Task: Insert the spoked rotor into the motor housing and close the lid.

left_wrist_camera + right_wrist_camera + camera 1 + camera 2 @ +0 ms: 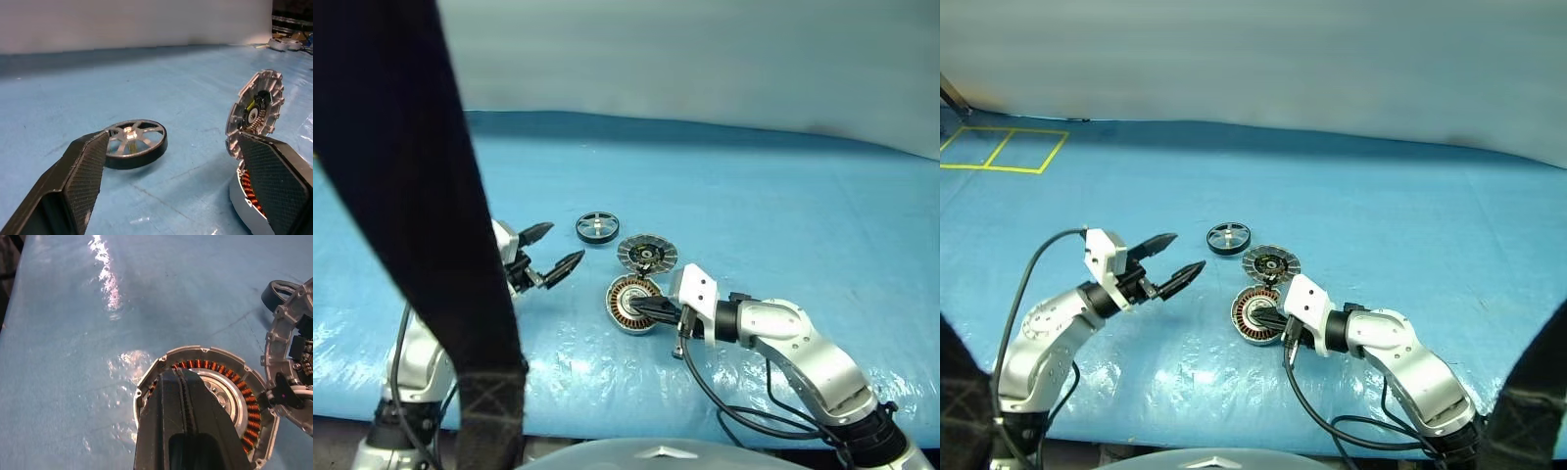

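The spoked rotor (1228, 237) is lying flat on the blue table cover (1410, 215), apart from the other two discs and nearest the far edge of the group. The lid (1270, 262) is resting between it and the motor housing (1253, 315) (its near edge appears to be propped on the housing rim, though contact cannot be confirmed). The housing is being pressed or steadied by the right gripper (185, 396), whose fingers are closed together over the copper windings with nothing clamped between them. The left gripper (1178, 258) is being held just beside the rotor with its fingers spread wide and empty.

The step in hand is judged to be the approach to the rotor; insertion is not yet begun. The next move calls for the spread fingers to be brought around the rotor rim.

The housing's centre hole is being covered by the right fingers.
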Controlling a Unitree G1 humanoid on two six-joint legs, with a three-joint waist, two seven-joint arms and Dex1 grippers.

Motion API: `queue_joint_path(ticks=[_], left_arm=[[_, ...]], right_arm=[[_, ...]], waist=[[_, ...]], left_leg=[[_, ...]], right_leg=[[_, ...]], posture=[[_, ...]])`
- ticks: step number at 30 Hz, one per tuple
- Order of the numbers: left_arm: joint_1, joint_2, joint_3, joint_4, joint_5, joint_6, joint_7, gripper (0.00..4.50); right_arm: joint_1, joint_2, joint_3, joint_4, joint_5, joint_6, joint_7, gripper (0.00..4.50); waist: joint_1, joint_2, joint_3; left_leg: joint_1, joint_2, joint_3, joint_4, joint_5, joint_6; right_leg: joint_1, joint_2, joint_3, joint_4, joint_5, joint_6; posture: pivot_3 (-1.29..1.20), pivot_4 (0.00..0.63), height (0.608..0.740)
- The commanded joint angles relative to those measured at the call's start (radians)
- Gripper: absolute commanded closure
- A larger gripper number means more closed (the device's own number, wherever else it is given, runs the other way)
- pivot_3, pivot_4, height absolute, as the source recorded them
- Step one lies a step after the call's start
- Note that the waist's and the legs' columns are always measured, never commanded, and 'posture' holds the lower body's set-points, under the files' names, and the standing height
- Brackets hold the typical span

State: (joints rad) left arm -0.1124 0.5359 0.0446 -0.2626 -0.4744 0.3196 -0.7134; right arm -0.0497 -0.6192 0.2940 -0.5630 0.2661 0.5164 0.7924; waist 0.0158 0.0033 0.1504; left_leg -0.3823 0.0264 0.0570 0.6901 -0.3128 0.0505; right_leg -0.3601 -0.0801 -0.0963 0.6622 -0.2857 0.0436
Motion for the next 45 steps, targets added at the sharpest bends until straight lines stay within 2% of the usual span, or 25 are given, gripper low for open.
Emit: queue_joint_path(ticks=[1,5,13,16,20,24,31,35,39,45], left_arm=[[-0.116,0.038,-0.024,0.084,0.037,0.007,-0.060,0.00],[-0.259,0.078,-0.118,0.246,0.171,-0.024,-0.106,0.00],[-0.534,-0.033,-0.172,0.630,0.301,-0.049,-0.056,0.00],[-0.589,-0.073,-0.190,0.705,0.331,-0.066,-0.065,0.00],[-0.625,-0.109,-0.234,0.761,0.334,-0.069,-0.184,0.00],[-0.635,-0.112,-0.289,0.805,0.384,-0.109,-0.251,0.00],[-0.684,-0.146,-0.308,0.915,0.478,-0.163,-0.186,0.00],[-0.721,-0.170,-0.273,0.913,0.451,-0.110,-0.201,0.00],[-0.713,-0.146,-0.233,0.836,0.352,-0.056,-0.366,0.00],[-0.789,-0.111,-0.241,0.909,0.410,0.042,-0.314,0.00]], right_arm=[[-0.018,0.012,-0.020,-0.045,-0.014,-0.063,-0.014,4.47],[-0.019,0.039,-0.024,-0.060,-0.018,-0.078,-0.046,4.47],[0.039,0.111,-0.074,-0.163,0.029,0.027,-0.170,4.47],[0.057,0.117,-0.112,-0.178,0.075,0.080,-0.184,4.47],[0.091,0.113,-0.151,-0.196,0.101,0.135,-0.215,4.47],[0.135,0.107,-0.150,-0.218,0.089,0.113,-0.226,4.47],[0.162,0.116,-0.145,-0.224,0.085,0.100,-0.244,4.47],[0.167,0.109,-0.137,-0.221,0.068,0.095,-0.248,4.47],[0.177,0.103,-0.130,-0.219,0.061,0.090,-0.248,4.47],[0.190,0.104,-0.114,-0.211,0.043,0.072,-0.255,4.47]], waist=[[-0.001,0.000,0.000],[0.000,0.000,0.000],[0.006,-0.002,0.001],[0.004,-0.002,0.001],[0.002,-0.002,0.001],[-0.001,-0.002,0.001],[0.001,-0.002,0.001],[0.002,-0.002,0.001],[-0.003,-0.002,0.001],[0.000,-0.002,0.001]], left_leg=[[0.000,0.000,0.000,0.000,0.000,0.000],[0.000,0.000,0.000,0.000,0.000,0.000],[-0.004,0.000,0.002,0.001,0.000,0.000],[-0.008,0.000,0.001,0.003,0.000,0.000],[-0.013,-0.001,0.001,0.005,0.001,0.000],[-0.013,0.000,0.002,0.005,0.001,0.000],[-0.013,0.000,0.002,0.008,0.001,0.000],[-0.013,0.000,0.002,0.008,0.001,0.000],[-0.014,0.000,0.002,0.008,0.001,0.000],[-0.014,0.000,0.002,0.009,0.001,0.000]], right_leg=[[0.000,0.000,0.000,0.000,0.000,0.000],[0.000,0.002,0.000,0.000,0.000,0.000],[-0.004,0.002,-0.001,0.000,0.000,0.001],[-0.007,0.002,-0.001,0.000,0.001,0.003],[-0.010,0.002,-0.002,0.000,0.002,0.003],[-0.011,0.003,-0.001,0.001,0.002,0.003],[-0.011,0.003,0.000,0.003,0.002,0.004],[-0.011,0.003,0.000,0.004,0.002,0.004],[-0.012,0.003,0.000,0.003,0.002,0.004],[-0.013,0.003,0.000,0.006,0.002,0.004]], posture=[[0.00,0.150,0.740],[0.00,0.150,0.740],[0.00,0.150,0.740],[0.00,0.150,0.740],[0.00,0.150,0.740],[0.00,0.150,0.740],[0.00,0.150,0.740],[0.00,0.150,0.740],[0.00,0.150,0.740],[0.00,0.150,0.740]])
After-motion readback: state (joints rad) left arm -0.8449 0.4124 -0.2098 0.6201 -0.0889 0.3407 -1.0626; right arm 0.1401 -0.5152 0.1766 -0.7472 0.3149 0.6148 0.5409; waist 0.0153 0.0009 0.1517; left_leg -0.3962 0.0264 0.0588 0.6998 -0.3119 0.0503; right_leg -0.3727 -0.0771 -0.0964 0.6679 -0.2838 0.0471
